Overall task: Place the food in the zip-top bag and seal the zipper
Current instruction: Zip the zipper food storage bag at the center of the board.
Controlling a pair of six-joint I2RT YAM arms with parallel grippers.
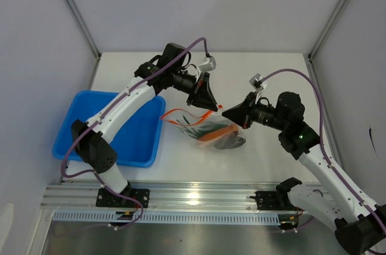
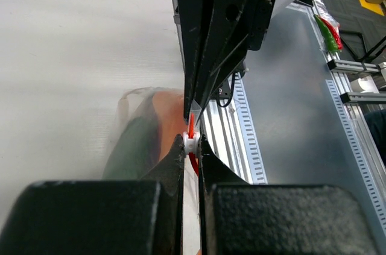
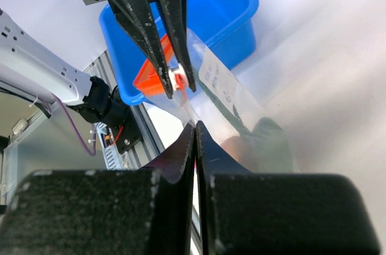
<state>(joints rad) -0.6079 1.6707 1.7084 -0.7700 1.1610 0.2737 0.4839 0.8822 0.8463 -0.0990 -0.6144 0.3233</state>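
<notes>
We judge the loading to be done and the sealing to be in hand: the food [image 1: 224,140], a long orange piece, a dark purplish one and some green ones, lies inside the clear bag [image 1: 199,125]. The bag hangs between the two arms with its lower end on the table [image 1: 271,80], just right of the blue tray [image 1: 78,110]. The left gripper [image 2: 192,140] is clamped on the small white slider [image 2: 191,141] riding the red-orange zipper [image 2: 192,123]. The right gripper [image 3: 195,128] is pinched tight on the clear plastic at the bag's mouth, close to the slider. How much of the strip is already closed we cannot tell. The next move, as we see it, calls for one hand to anchor the mouth taut while the other draws the slider straight along the strip, without tipping the bag. A pale printed panel [image 3: 217,77] shows on the bag, but its writing is too small to read, and we see no brand.
</notes>
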